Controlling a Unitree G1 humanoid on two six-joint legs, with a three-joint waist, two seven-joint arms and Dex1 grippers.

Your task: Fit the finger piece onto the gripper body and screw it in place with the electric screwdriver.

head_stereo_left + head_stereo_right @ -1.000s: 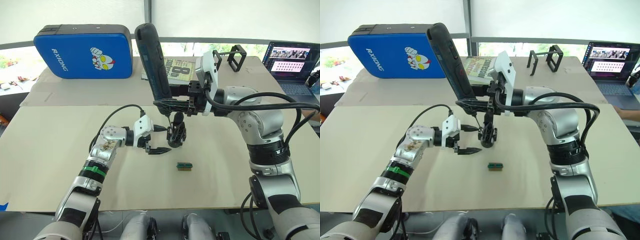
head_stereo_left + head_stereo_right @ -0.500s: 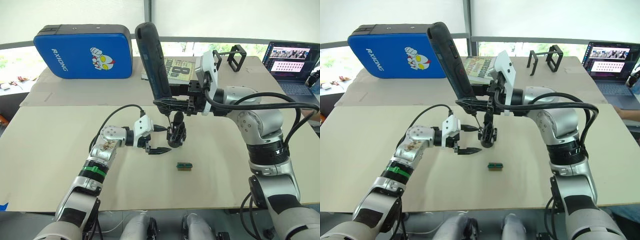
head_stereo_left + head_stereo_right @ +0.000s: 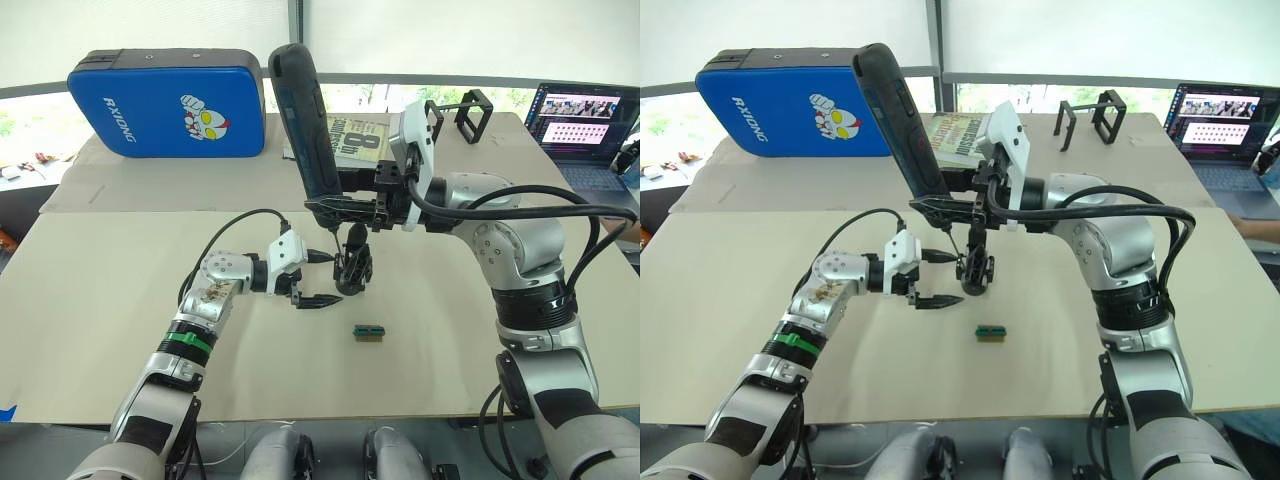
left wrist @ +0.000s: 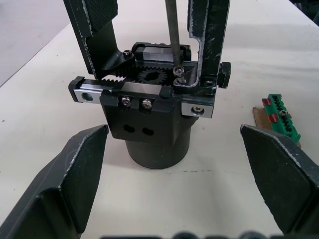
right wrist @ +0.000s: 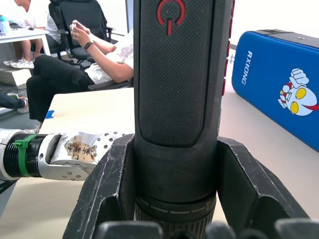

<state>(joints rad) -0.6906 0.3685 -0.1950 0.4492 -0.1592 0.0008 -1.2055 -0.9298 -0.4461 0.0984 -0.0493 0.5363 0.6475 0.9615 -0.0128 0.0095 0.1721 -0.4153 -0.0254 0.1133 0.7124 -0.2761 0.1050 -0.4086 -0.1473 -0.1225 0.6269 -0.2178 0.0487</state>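
Beige tabletop (image 3: 120, 300): right claw (image 3: 345, 208) grips textured electric screwdriver (image 3: 305, 125); left claw (image 3: 318, 299) seemingly spread.

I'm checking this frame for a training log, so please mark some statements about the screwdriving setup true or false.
1. The right tool is shut on the electric screwdriver. True.
2. The left tool is clamped on the gripper body. False: its fingers stand open on either side of the body, apart from it.
3. The screwdriver's bit meets a screw on top of the gripper body. True, as the left wrist view shows.
4. The green block sits on the blue case. False: it lies on the table near the gripper body.
5. The screwdriver lies flat on the table. False: it is held up, tilted, bit down.
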